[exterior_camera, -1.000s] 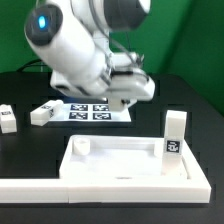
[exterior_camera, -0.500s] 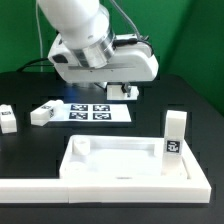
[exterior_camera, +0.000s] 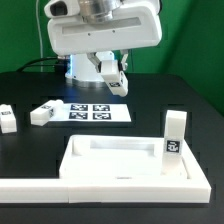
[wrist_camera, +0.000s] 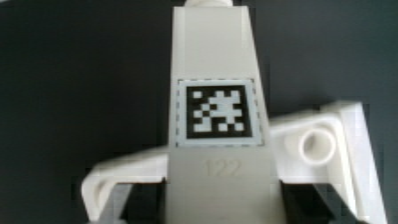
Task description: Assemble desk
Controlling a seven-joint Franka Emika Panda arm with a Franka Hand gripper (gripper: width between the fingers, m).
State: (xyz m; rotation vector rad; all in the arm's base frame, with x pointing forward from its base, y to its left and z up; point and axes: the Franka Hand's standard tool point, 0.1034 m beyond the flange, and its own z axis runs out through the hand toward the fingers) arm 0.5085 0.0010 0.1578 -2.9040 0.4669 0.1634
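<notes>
The white desk top [exterior_camera: 130,168] lies tray-like at the front of the black table. One tagged leg [exterior_camera: 175,135] stands upright at its corner on the exterior view's right. Two more legs [exterior_camera: 43,112] [exterior_camera: 8,119] lie loose at the left. My gripper [exterior_camera: 111,70] hangs well above the table behind the marker board, shut on another leg [exterior_camera: 113,75] that hangs tilted. In the wrist view that held leg [wrist_camera: 217,90] fills the middle, tag facing the camera, with my gripper [wrist_camera: 221,195] closed on its sides.
The marker board [exterior_camera: 95,112] lies flat between the loose legs and the arm's base. A long white border bar [exterior_camera: 100,190] runs along the front of the desk top. Blurred white shapes, one with a round hole [wrist_camera: 317,147], flank the held leg.
The arm has risen and swung back from just over the marker board, carrying the leg up with it. The jaws keep the same grip.
</notes>
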